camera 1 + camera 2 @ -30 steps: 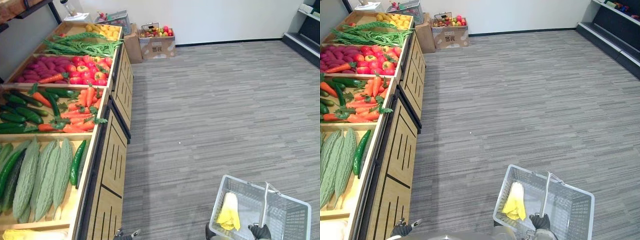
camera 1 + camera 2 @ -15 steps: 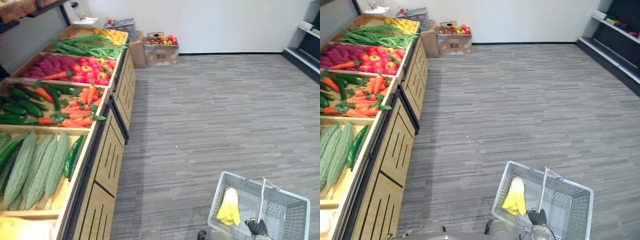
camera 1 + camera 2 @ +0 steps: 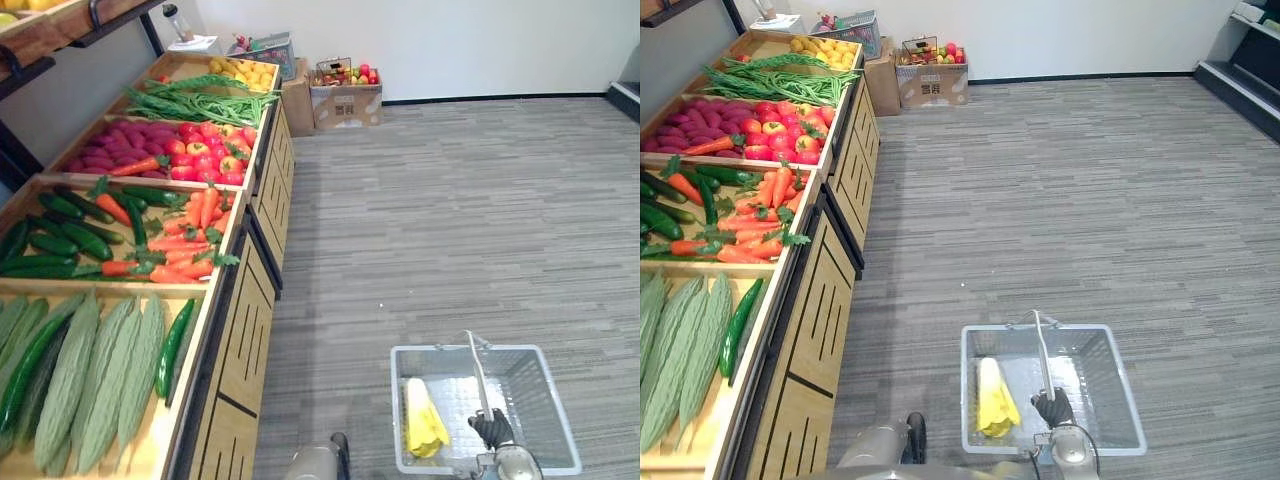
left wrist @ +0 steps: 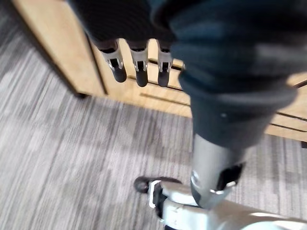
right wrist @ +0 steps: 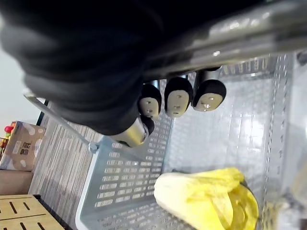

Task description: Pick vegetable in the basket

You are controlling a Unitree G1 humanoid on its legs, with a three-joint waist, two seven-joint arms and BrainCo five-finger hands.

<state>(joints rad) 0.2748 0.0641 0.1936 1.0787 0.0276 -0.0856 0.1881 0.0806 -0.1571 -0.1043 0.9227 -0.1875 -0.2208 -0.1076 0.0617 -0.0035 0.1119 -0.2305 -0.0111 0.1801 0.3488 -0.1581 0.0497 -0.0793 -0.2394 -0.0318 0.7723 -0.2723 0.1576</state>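
Basket (image 3: 430,348) of grey mesh is being held at the near right, the right hand (image 3: 492,428) curling tight round its handle (image 3: 477,372). A yellow leafy vegetable (image 3: 424,418) is lying inside, against the basket's left wall. The left hand (image 4: 136,67) is dangling empty, fingers straight, just beside the wooden bench (image 3: 245,330) that is carrying carrots (image 3: 175,240) and gourds (image 3: 100,380).
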